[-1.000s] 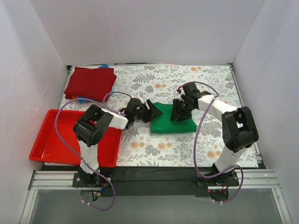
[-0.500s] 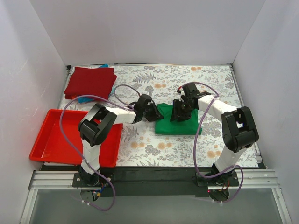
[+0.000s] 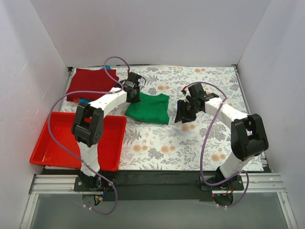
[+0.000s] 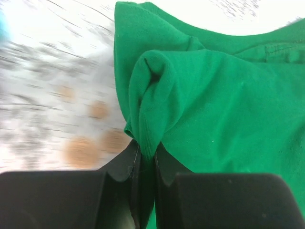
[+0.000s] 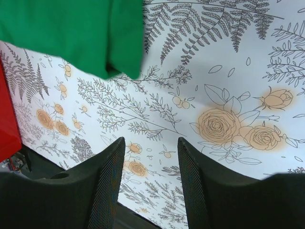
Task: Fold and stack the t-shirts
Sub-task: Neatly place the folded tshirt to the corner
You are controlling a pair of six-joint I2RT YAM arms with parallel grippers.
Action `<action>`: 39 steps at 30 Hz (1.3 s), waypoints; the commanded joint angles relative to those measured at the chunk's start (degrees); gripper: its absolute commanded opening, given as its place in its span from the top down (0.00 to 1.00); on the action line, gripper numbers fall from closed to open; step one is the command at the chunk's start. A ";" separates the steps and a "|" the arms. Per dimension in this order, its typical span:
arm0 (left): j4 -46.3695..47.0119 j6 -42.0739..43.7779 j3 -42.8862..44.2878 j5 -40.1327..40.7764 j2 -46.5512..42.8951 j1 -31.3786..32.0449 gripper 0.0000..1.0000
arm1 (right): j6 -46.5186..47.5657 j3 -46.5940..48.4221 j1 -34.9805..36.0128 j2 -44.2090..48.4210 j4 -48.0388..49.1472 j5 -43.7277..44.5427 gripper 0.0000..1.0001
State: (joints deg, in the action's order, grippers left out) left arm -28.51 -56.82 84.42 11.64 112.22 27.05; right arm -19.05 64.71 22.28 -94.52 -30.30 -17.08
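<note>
White walls close in the table [image 3: 190, 138] on three sides, and a cloth printed with grey ferns and orange roses covers its top from the far edge to the black strip at the near edge where both arms are bolted.

By size, the red plastic tray [image 3: 52, 143] comes first. It sits at the near left corner of the table, and its red floor shows around the left arm, which crosses above its right side.

The dark red t-shirt [image 3: 88, 83] lies folded in the far left corner. Beneath it is a blue t-shirt [image 3: 85, 101], of which only thin edges show on the far and near sides.

The green t-shirt [image 3: 148, 109] lies near the middle of the table, a little left of centre and towards the far edge, with its left end bunched up.

The left end effector [image 3: 133, 90] is at that bunched end. The wrist view shows the left end effector [image 4: 145, 157] with its jaws pressed together on a pinched fold of the green t-shirt [image 4: 214, 109].

The right end effector [image 3: 183, 114] hangs over the floral cloth just right of the green shirt, apart from it. In its own view the right end effector [image 5: 150, 143] has its jaws spread, with only the printed cloth between them. A corner of the green t-shirt [image 5: 71, 33] lies beyond the fingertips.
</note>
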 commanded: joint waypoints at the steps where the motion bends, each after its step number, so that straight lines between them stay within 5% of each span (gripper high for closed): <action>1: -5.15 9.17 5.30 8.22 -2.45 -2.51 1.00 | 1.38 0.86 0.13 2.23 -1.25 -1.29 0.45; 9: -7.34 15.85 20.94 12.97 -0.96 -6.65 1.00 | 2.17 -1.77 0.13 3.55 -1.07 -1.20 0.45; 19: -21.32 18.85 50.48 -0.38 5.90 -14.04 1.00 | 2.44 -2.57 0.22 2.59 -0.90 -2.34 0.45; 27: -22.20 15.86 46.01 -11.18 -0.24 -18.17 1.00 | 1.91 -2.04 0.13 2.23 -0.90 -2.78 0.45; 39: -21.15 15.25 39.42 -31.93 -3.33 -32.75 1.00 | 0.86 -4.06 0.57 3.99 -1.07 -2.87 0.45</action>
State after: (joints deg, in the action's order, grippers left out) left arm -50.54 -41.25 124.81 -12.82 114.63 -3.27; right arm -17.85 61.56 22.33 -92.60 -31.20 -18.83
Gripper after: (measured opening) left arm 0.065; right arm 0.551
